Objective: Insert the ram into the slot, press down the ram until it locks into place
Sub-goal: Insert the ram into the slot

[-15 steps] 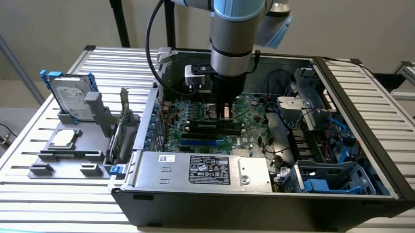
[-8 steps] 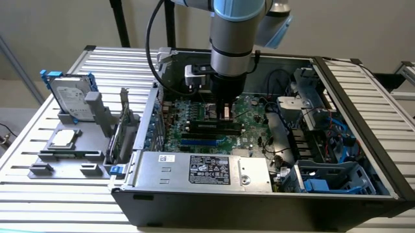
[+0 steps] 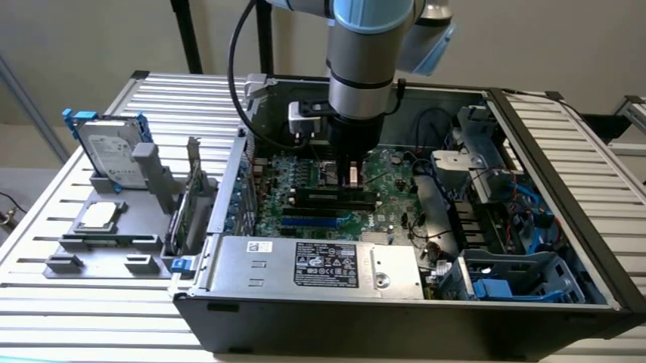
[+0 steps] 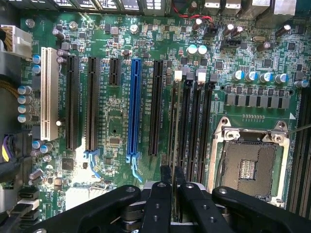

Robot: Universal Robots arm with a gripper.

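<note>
We see the open computer case [image 3: 565, 159] lying on the slatted counter [image 3: 91, 314], its walls fencing the board on every side. The power supply [image 3: 313, 265] closes the near edge and the blue drive cage [image 3: 520, 276] crowds the exterior view's right, so the free way in is from above. The claw [image 3: 353, 180] [image 4: 172, 175] hangs low over the board, fingers clamped on the ram [image 4: 173, 126], which stands on edge between them. The slot [image 4: 185, 126] runs just beside the ram's edge, among parallel black ones, between the blue socket [image 4: 134, 107] and the processor socket [image 4: 248, 165]. We cannot tell whether the ram is seated.
</note>
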